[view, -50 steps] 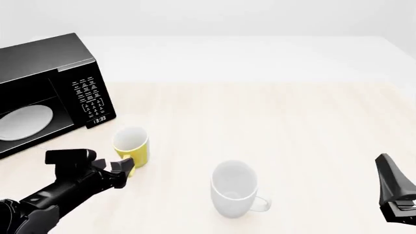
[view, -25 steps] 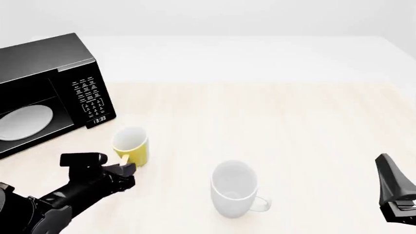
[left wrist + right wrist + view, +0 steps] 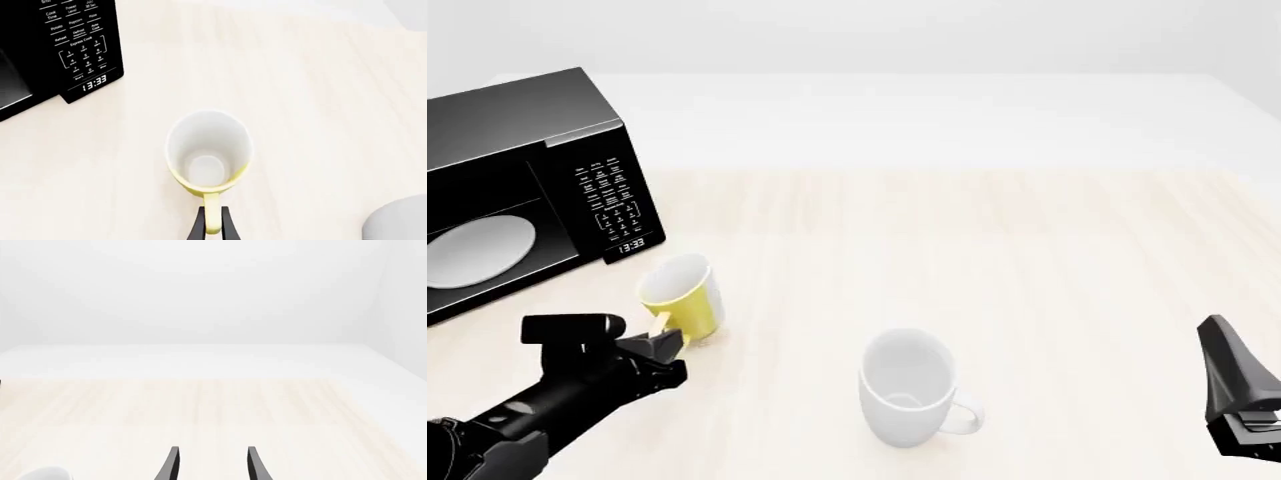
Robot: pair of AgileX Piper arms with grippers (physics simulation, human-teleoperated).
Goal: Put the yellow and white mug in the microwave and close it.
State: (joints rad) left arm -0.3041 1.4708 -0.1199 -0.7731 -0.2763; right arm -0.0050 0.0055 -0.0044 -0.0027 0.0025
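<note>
My left gripper [image 3: 212, 227] is clamped on the handle of the yellow and white mug [image 3: 209, 152], one dark finger [image 3: 197, 229] on each side of the yellow loop. The mug sits just ahead of my fingertips; in the front view it leans over toward the microwave [image 3: 521, 185], and I cannot tell whether its base touches the table [image 3: 988, 240]. Looking down its mouth, the white inside holds nothing. The microwave stands beyond the mug and to the left of my left fingers, door open, cavity showing the white turntable plate [image 3: 478, 250] with nothing on it; the clock display [image 3: 94, 83] reads 13:33. A larger white mug [image 3: 910, 388] stands upright to the right of my left gripper, well apart from it, also holding nothing visible. My right gripper [image 3: 211, 464] hangs over bare table with its fingers apart, nothing between them.
</note>
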